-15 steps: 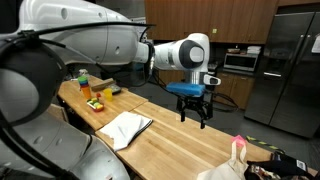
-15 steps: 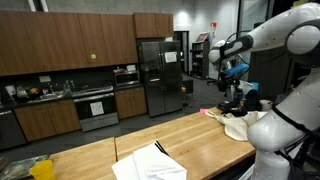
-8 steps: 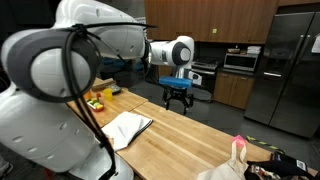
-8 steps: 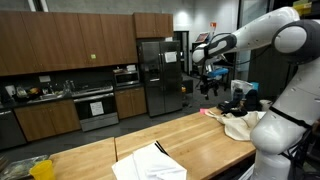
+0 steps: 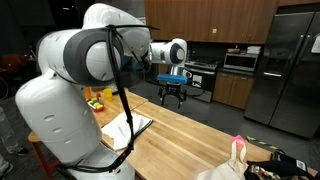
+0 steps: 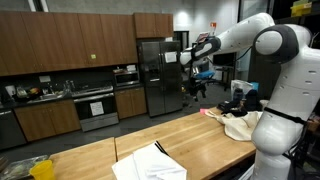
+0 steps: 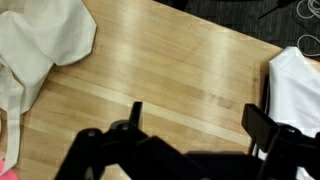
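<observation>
wrist view: looks straight down on bare wood of the tabletop point(image 7: 170, 70); two dark fingers point(image 7: 135, 113) show at the bottom, wide apart, nothing betw. them.
jaws: open and empty, hanging in the air, touching nothing.
white cloth point(image 7: 297, 90): nearest thing; lies flat at the right edge of the wrist view, off to the side of the jaws, not under them.
cloth bag point(image 7: 40, 40): slumped at upper left, w/ a pink bit point(image 7: 4, 165) low at the left edge; also clear of the jaws.
why so: cloth & bag look soft w/ nothing propping them, so they sag flat on the wood; jaws prob. spread wide bc nothing is gripped.
only in wrist view: jaws sit over the bare strip betw. cloth and bag.
only in exterior views: the arm point(image 6: 235, 35) holds the jaws high, well above the tabletop point(image 5: 190, 135); white cloth point(image 5: 138, 125) lies near the tabletop's edge; fridge point(image 6: 158, 75) stands behind; yellow stuff point(image 6: 40, 170) at the far end of the tabletop.
</observation>
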Controlling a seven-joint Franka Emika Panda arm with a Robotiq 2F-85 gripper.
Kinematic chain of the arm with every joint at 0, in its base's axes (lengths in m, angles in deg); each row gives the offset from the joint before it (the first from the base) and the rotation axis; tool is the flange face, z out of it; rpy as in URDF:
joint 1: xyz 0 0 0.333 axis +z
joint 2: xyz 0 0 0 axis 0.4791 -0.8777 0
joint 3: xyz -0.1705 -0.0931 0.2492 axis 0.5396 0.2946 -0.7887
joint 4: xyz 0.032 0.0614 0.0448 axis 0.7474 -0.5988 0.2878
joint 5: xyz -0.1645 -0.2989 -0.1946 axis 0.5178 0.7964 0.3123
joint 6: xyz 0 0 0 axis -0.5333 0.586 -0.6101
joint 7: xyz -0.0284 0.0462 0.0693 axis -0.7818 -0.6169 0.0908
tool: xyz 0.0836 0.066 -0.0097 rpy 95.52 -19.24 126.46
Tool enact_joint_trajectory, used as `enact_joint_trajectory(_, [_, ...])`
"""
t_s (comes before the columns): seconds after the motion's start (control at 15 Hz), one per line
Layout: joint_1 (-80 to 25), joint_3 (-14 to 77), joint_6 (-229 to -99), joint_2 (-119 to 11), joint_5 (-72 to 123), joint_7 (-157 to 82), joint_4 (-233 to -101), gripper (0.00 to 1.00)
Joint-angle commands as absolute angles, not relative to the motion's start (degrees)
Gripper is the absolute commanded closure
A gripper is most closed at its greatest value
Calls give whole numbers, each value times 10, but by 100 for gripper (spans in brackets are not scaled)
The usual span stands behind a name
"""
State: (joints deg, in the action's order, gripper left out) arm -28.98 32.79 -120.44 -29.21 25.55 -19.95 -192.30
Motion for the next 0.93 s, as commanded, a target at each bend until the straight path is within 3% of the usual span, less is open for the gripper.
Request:
enact_joint_trajectory(0.0, [-296,323,-1202,-292,255,-198,-1921,0])
enact_joint_trajectory(0.53, [-295,319,-1209,-312,258,-217,-1914,0])
enact_joint_trajectory(0.87, [-298,322,-1300,-400,115,-248,-1925,0])
